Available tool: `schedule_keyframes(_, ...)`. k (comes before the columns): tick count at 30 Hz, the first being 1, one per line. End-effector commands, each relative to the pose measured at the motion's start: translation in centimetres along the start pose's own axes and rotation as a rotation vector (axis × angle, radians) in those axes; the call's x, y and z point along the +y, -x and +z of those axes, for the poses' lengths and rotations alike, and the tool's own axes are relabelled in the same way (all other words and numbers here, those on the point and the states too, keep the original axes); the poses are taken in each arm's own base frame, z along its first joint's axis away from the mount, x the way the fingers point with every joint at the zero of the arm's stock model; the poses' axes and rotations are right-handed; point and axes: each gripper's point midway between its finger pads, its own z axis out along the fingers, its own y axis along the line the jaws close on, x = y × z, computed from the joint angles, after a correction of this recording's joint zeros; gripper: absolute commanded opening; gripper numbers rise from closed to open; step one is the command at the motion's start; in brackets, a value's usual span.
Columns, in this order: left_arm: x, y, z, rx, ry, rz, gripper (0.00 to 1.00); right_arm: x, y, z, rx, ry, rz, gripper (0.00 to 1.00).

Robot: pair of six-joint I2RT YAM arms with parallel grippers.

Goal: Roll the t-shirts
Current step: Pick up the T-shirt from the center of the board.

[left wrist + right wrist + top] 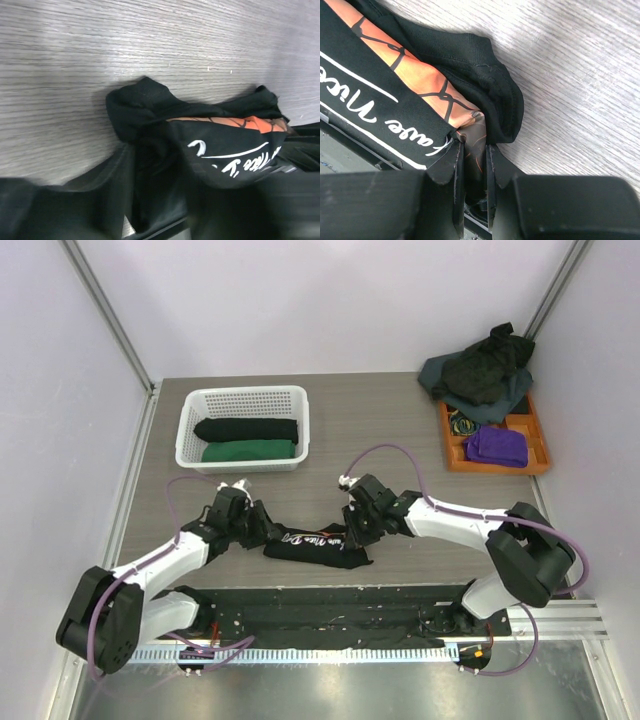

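Top view: lettered black t-shirt (315, 545) bundled near the front of the table (400, 430), left gripper (265, 530) at its left end, right gripper (352, 532) at its right.
Left wrist: fingers blurred, grip unclear.
Right wrist: fingers (445, 167) pinched on an orange-printed fold.

left claw (266, 531), right claw (352, 530): low, inward-facing
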Motion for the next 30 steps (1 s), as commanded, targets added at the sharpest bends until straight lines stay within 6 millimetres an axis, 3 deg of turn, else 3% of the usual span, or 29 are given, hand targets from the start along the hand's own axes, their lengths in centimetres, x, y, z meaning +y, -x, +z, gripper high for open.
schedule_keyframes(1,-1.0,0.0,0.6,-0.010,-0.080,-0.003,0.32,-0.6,1.3,0.3,-0.031,-0.047,-0.020,0.01)
schedule_keyframes(4,-0.6,0.2,0.7,-0.032,-0.068,-0.001,0.10,-0.5,1.9,0.3,-0.043,-0.052,-0.019,0.02)
schedule_keyframes(6,-0.4,0.5,0.7,-0.049,-0.053,-0.002,0.02,-0.4,2.5,0.2,-0.057,-0.061,-0.005,0.13)
schedule_keyframes(7,-0.1,0.8,0.8,-0.068,-0.043,-0.001,0.00,-0.5,2.7,0.1,-0.064,-0.067,0.004,0.23)
schedule_keyframes(8,0.0,0.9,0.8,-0.076,-0.037,-0.003,0.00,-0.6,3.0,-0.1,-0.077,-0.077,0.012,0.44)
schedule_keyframes(11,0.8,1.0,0.9,-0.103,-0.012,-0.012,0.00,-0.7,4.0,-1.2,-0.125,-0.071,0.053,0.69)
schedule_keyframes(16,1.8,0.9,1.0,-0.119,0.022,-0.010,0.00,-2.0,4.6,-3.5,-0.201,-0.016,0.152,0.73)
schedule_keyframes(18,2.0,0.8,1.2,-0.111,0.030,-0.010,0.00,-2.0,3.3,-3.7,-0.189,0.048,0.189,0.74)
schedule_keyframes(20,1.8,1.0,1.3,-0.117,0.017,-0.008,0.00,-1.9,3.9,-4.4,-0.237,0.124,0.249,0.75)
schedule_keyframes(21,1.8,0.9,1.5,-0.114,0.016,-0.008,0.00,-1.8,2.5,-4.1,-0.209,0.160,0.275,0.75)
schedule_keyframes(30,1.7,0.7,2.0,-0.093,0.009,-0.004,0.00,-2.1,-0.3,-0.8,-0.127,0.234,0.368,0.79)
